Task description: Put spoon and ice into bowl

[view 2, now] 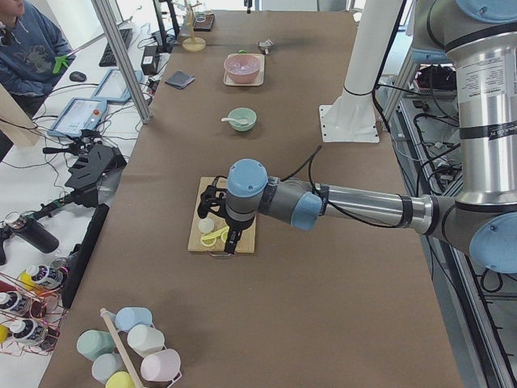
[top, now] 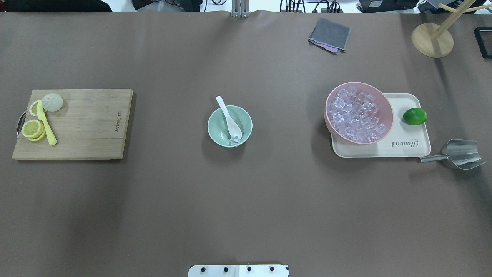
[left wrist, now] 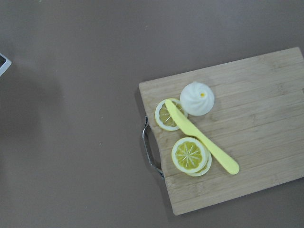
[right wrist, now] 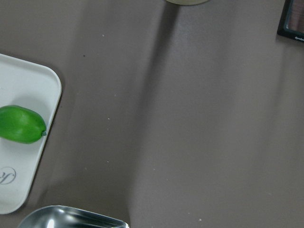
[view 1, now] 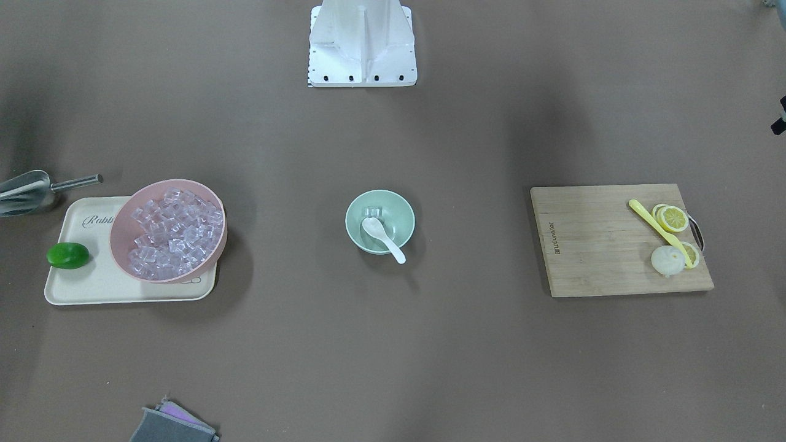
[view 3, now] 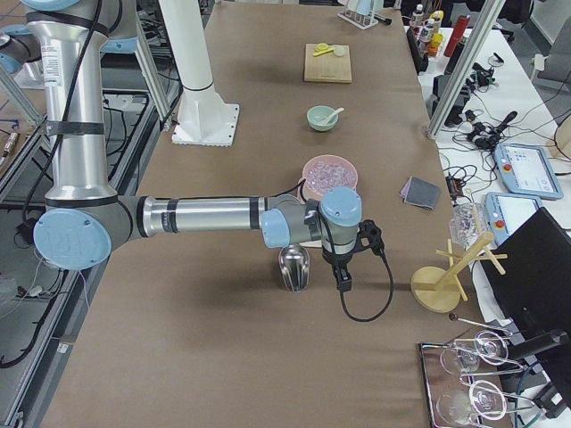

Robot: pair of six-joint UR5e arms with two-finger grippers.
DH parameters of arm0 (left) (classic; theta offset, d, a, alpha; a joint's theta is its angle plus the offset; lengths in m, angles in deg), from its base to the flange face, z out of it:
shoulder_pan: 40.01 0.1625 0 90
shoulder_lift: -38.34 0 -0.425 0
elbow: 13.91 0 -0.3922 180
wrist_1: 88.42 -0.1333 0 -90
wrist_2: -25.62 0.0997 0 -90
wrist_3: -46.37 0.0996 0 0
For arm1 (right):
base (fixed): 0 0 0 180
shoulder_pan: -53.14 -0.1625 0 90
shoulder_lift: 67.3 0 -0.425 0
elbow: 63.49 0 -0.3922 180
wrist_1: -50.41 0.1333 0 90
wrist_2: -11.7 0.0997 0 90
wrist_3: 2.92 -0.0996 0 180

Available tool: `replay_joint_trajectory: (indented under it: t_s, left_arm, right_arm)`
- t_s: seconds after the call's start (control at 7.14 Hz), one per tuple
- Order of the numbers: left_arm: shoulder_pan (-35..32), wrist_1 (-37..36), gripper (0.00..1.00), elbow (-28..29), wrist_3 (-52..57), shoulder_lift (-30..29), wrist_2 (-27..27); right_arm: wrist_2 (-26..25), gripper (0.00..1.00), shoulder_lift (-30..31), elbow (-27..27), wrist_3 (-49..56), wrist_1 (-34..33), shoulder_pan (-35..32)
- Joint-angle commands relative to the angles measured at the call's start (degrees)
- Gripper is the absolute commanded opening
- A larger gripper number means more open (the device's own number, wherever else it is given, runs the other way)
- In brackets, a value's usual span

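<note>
Front-facing: the white soup spoon lies in the mint-green bowl at mid-table, its handle over the rim and a clear ice cube beside its scoop.

Left side view: the left gripper hangs above the cutting board; its jaws stand wide open.

Right side view: the right gripper hangs near the metal scoop; its jaws stand wide open too.

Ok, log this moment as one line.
spoon in bowl | ice in bowl | left arm above cutting board | right arm near scoop

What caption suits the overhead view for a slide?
White spoon and an ice cube rest in the mint-green bowl, between a cutting board and a pink bowl of ice.
</note>
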Motion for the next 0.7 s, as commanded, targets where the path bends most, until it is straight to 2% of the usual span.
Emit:
replay_joint_trajectory:
  t_s: [0.0,0.28,0.56]
  left_arm:
    - [-3.0,0.0,0.98,0.2,0.3,1.0,-0.1]
    - [-3.0,0.0,0.98,0.4,0.3,3.5,0.2]
    - [-2.6,-0.4,0.98,1.2,0.2,3.1,0.0]
  right_arm:
    - [-0.3,1.0,1.4,0.9,2.3,0.0,-1.3]
    - [-0.5,1.0,1.4,0.5,3.0,0.1,-2.0]
    - [-0.5,1.0,1.9,0.1,3.0,0.1,-2.6]
